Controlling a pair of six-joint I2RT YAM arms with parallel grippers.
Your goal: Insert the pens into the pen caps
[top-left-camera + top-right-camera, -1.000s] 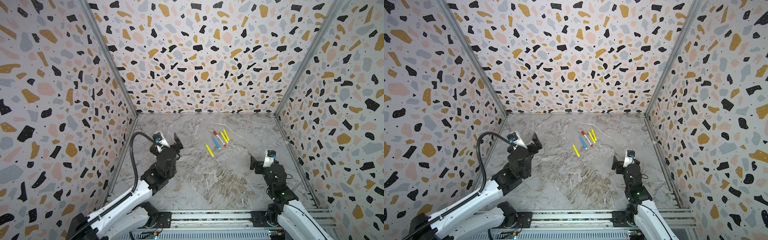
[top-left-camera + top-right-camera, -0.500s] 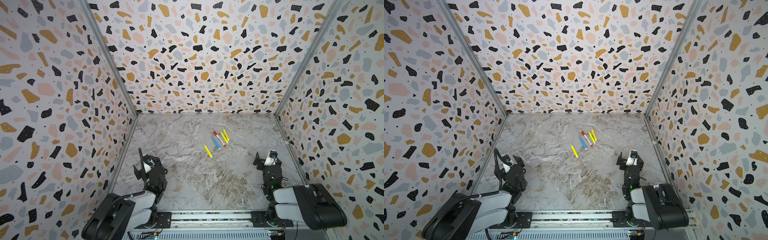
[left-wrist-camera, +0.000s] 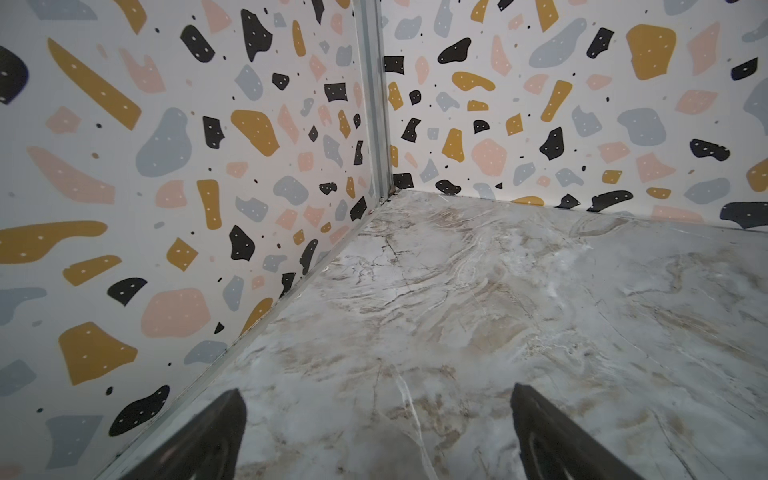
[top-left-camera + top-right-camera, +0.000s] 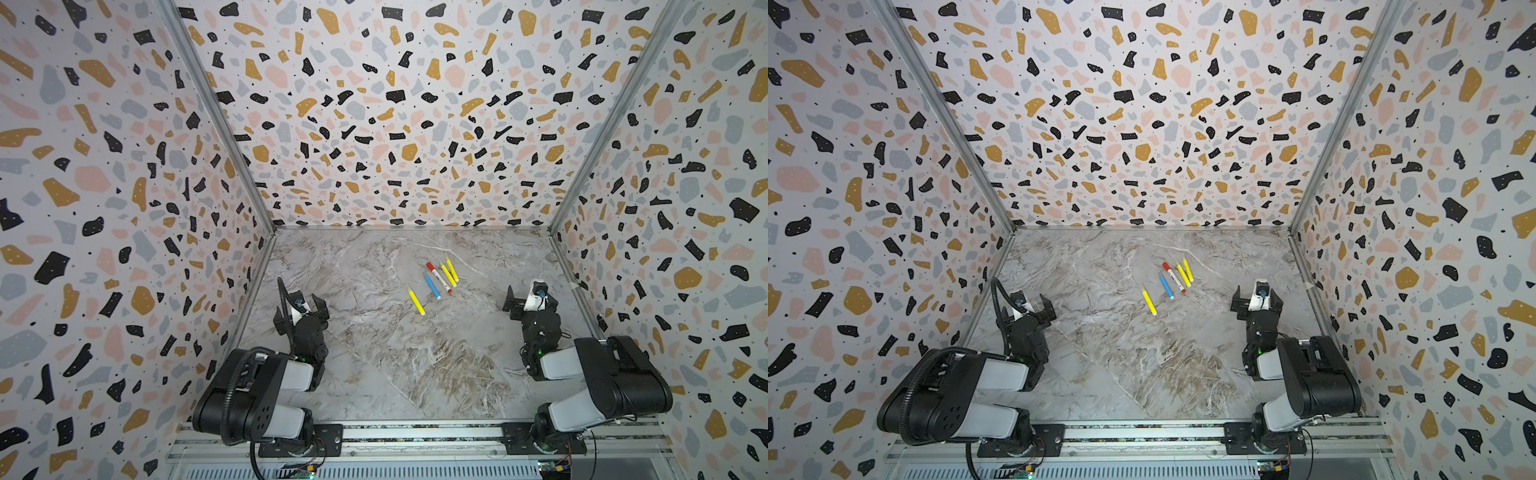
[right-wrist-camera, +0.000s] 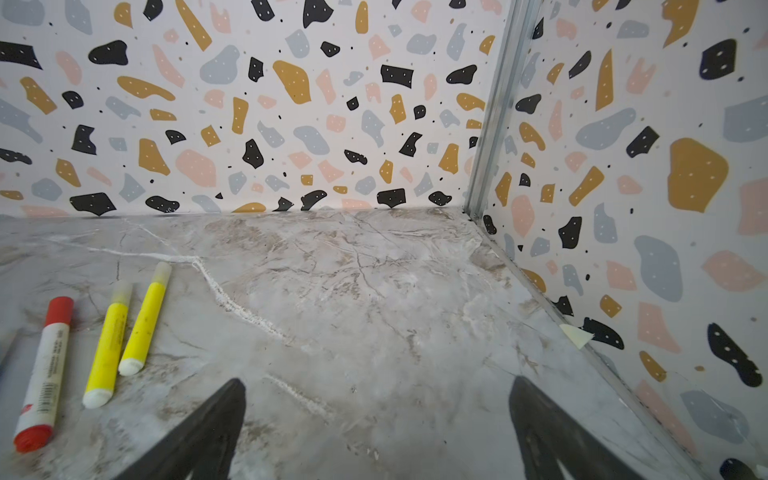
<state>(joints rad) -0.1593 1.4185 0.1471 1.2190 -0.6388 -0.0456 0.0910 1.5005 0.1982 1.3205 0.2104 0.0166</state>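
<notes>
Five pens lie in a loose group right of the middle of the marble table [image 4: 395,374]. In both top views a yellow pen [image 4: 416,302] [image 4: 1150,302] lies nearest, then a blue pen [image 4: 432,286] [image 4: 1166,286]. Behind them lie a white-barrelled pen [image 4: 438,277] [image 5: 43,374] and two yellow pens [image 5: 106,349] [image 5: 145,318]. The right wrist view shows a red pen cap [image 5: 60,311] on the white pen and pale pen caps [image 5: 122,291] [image 5: 163,270] on the two yellow pens. My left gripper [image 4: 300,313] [image 3: 376,390] is open and empty near the left wall. My right gripper [image 4: 532,301] [image 5: 377,380] is open and empty, right of the pens.
Speckled walls [image 4: 124,249] close in the table on the left, back and right. A metal rail [image 4: 415,432] runs along the front, with both arm bases on it. A scrap of pale tape [image 5: 575,334] sticks at the foot of the right wall.
Both arms have folded back toward the front rail. The left gripper came back toward the left wall, the right one moved forward toward the back wall. The nearest yellow pen has shifted slightly to the left; the other pens have not moved.
</notes>
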